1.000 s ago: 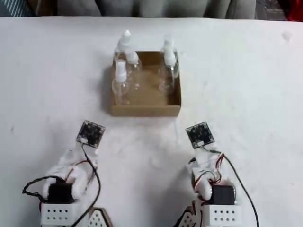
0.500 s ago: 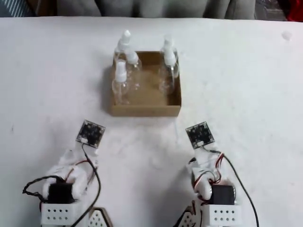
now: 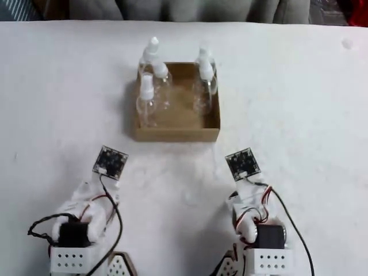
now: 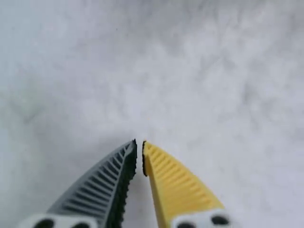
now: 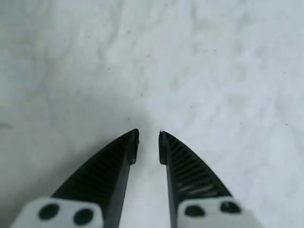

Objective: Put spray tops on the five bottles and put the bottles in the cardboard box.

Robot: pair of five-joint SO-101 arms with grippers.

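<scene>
Where the cardboard box (image 3: 177, 134) stands at mid-table, five clear bottles are seen upright at it, each fitted with a white spray top (image 3: 147, 86). Three are ranged along the left wall: the near-left bottle (image 3: 146, 108), the middle-left bottle (image 3: 162, 87) and the far-left bottle (image 3: 151, 62). The far-left bottle is at the back corner, and it cannot be told whether its base is inside the wall. Against the right wall, the far-right bottle (image 3: 203, 61) and the near-right bottle (image 3: 205, 92) are set close together.

The white table covering (image 3: 299, 115) surrounds the box. Two arms, one (image 3: 86, 213) and the other (image 3: 253, 215), are folded at the near edge, well apart from the box.

The left gripper (image 4: 139, 142) is closed, tips almost touching, nothing held. The right gripper (image 5: 148, 135) is closed to a narrow slit, nothing held.
</scene>
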